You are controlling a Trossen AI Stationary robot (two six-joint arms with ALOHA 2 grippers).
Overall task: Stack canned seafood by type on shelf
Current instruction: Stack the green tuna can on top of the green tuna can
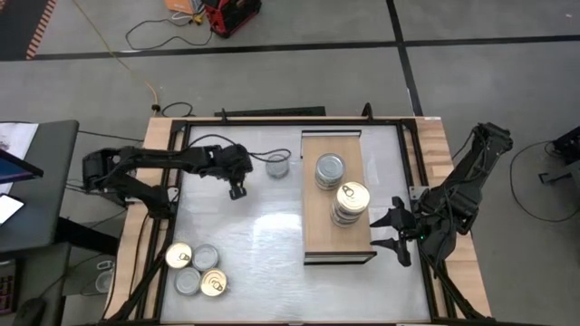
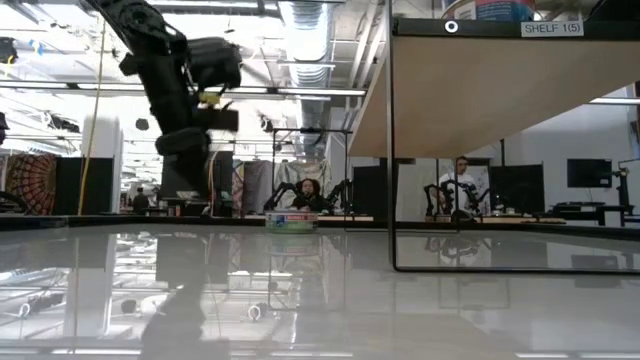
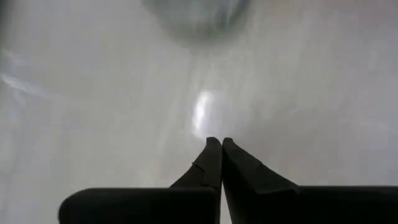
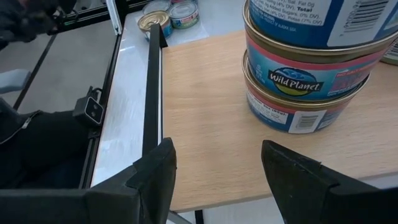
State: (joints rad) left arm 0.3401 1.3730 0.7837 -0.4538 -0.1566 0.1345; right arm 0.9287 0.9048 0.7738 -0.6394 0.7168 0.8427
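Note:
The shelf [image 1: 313, 208] is a light-wood board in a dark frame, right of the table's middle. On it stand two stacks of canned seafood, resting on their bases: a silver-lidded stack [image 1: 330, 170] and a gold-lidded stack [image 1: 352, 201], whose labels face the right wrist view [image 4: 305, 93]. One silver tin [image 1: 278, 165] sits on the tabletop left of the shelf, blurred in the left wrist view [image 3: 196, 15]. My left gripper [image 1: 237, 191] hovers shut just left of that tin, its tips [image 3: 215, 149] together and holding nothing. My right gripper [image 1: 399, 232] waits open by the shelf's near right corner [image 4: 217, 180].
Several more tins, gold-lidded [image 1: 178, 256] and silver-lidded [image 1: 206, 257], cluster at the table's near left corner. A dark rail frame [image 1: 181, 181] borders the table. In the low view the shelf [image 2: 480, 90] stands raised on thin legs, with people seated in the room behind.

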